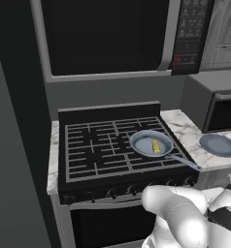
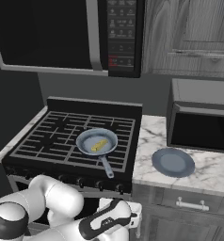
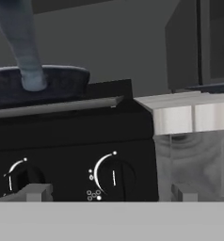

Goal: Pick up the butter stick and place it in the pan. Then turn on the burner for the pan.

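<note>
Gripper (image 3: 107, 192) fingers (image 3: 37, 192) stand wide apart w/ nothing between, low in front of the stove's (image 1: 107, 145) front panel. Right knob (image 3: 113, 176) sits between the tips; a 2nd knob (image 3: 17, 178) at left. Knob markings are white arcs and dots, no readable text. Above, pan (image 3: 38, 87) seen edge-on w/ handle (image 3: 22, 42) pointing toward camera. 1 butter stick (image 1: 156, 146) lies inside the pan on front right burner. 1 plate (image 2: 173, 162) on marble counter (image 2: 212, 172) right of stove, near a toaster oven (image 2: 201, 117). Microwave (image 2: 67, 35) overhead; panel print too small to read.
</note>
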